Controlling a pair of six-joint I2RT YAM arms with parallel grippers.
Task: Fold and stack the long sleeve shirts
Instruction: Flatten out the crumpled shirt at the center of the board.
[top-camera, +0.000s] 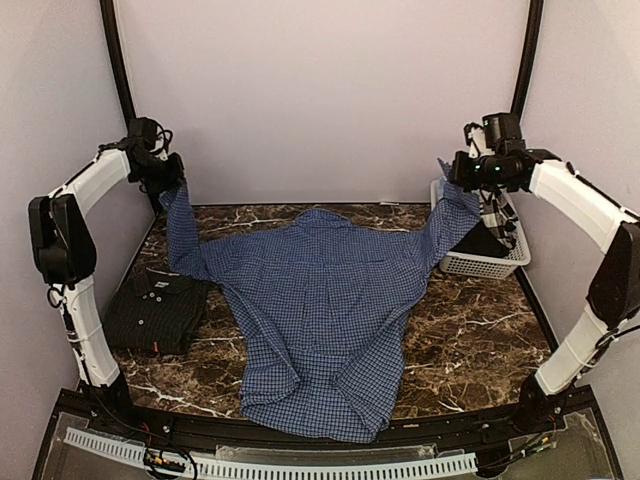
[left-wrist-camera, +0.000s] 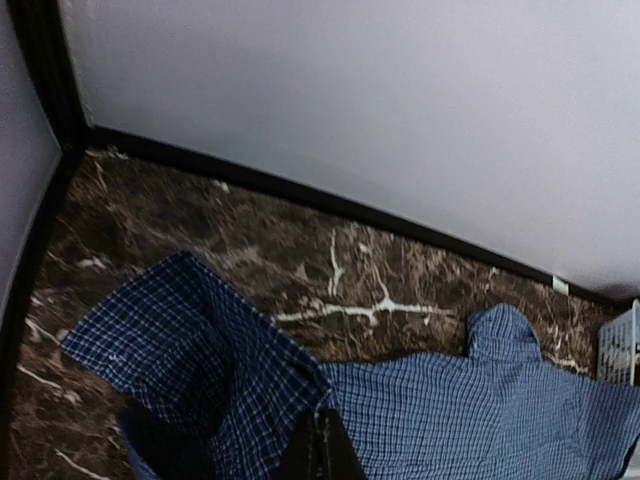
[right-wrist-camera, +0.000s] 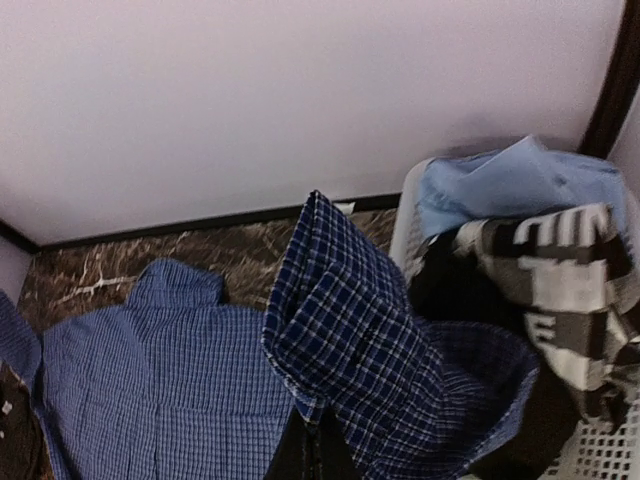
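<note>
Two grippers are up high in the top view. The left gripper (top-camera: 168, 182), in the upper left, is clamped tight on one sleeve of the blue shirt (top-camera: 320, 310). The right gripper (top-camera: 460, 175), in the upper right, is clamped tight on the other sleeve. The shirt's body lies flat in the middle of the table (top-camera: 470, 345), with both sleeves pulled up. A folded dark shirt (top-camera: 160, 312) lies at the lower left. A white basket (top-camera: 490, 264) sits at the right.

The left wrist view shows the checked sleeve up close, pinched at the bottom edge, with the collar at the lower right.

The right wrist view shows what is inside the basket: a light blue cloth (right-wrist-camera: 520, 185) and a black and white cloth (right-wrist-camera: 560, 285). The other sleeve stands in the middle, pinched at the bottom.
</note>
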